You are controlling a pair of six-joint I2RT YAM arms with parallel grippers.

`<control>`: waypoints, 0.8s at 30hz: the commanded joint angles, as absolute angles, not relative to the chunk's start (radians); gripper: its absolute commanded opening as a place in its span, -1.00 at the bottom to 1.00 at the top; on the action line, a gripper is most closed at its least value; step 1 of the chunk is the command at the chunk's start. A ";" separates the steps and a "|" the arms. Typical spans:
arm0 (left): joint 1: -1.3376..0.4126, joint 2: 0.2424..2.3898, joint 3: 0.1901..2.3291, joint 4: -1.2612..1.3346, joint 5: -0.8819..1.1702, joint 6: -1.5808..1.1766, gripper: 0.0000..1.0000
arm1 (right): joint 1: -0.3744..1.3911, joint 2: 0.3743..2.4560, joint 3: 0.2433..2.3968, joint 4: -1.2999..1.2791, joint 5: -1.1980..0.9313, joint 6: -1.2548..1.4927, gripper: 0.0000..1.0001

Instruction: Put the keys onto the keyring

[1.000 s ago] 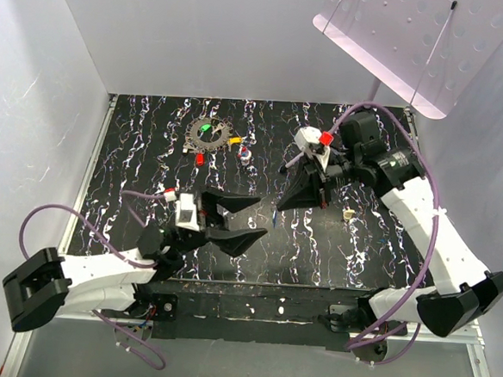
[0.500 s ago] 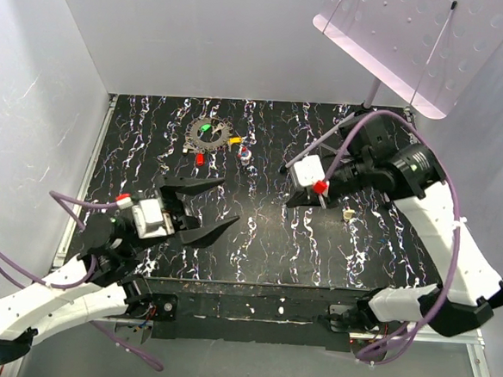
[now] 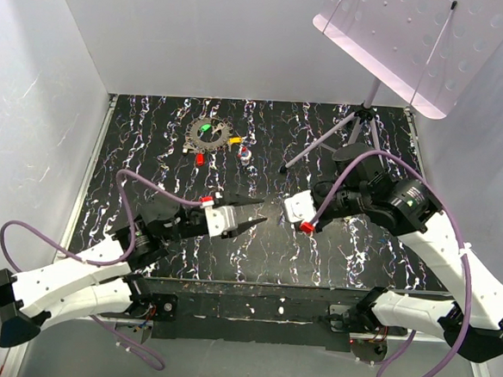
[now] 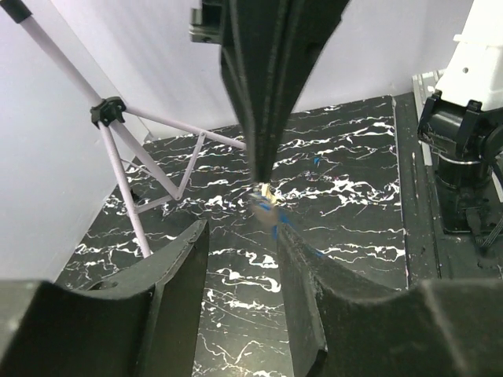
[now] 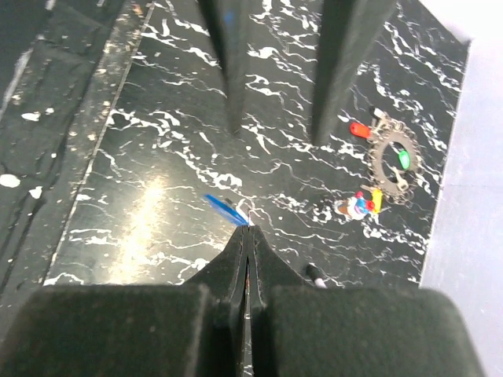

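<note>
Key (image 5: 224, 208) between closed right fingers (image 5: 226, 265)

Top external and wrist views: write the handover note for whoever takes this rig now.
Right gripper: shut on the blue-capped key, near the middle.
Left gripper: open, empty, facing it.
Keyring: far side, left of centre, grey teeth round it, green-capped key lying in its middle.
Red-capped key and yellow-capped key lie beside it, seemingly loose.
To do: thread blue, red and yellow onto the ring.
</note>
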State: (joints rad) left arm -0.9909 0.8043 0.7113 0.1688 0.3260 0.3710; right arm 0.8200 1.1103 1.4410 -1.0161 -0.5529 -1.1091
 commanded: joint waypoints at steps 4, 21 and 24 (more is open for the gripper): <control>-0.986 0.862 0.709 0.268 0.373 0.384 -0.27 | 0.830 1.106 1.427 -0.865 -0.491 -1.035 -0.97; -0.986 0.930 0.693 0.354 0.307 0.390 -0.51 | 0.847 1.118 1.427 -0.845 -0.511 -1.003 -0.97; -0.986 0.931 0.693 0.356 0.305 0.394 -0.61 | 0.850 1.120 1.422 -0.842 -0.512 -0.999 -0.97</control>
State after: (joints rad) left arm -0.9909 0.9409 0.6998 0.3328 0.3218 0.3824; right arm 0.8410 1.1172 1.4235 -0.8860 -0.5030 -1.0195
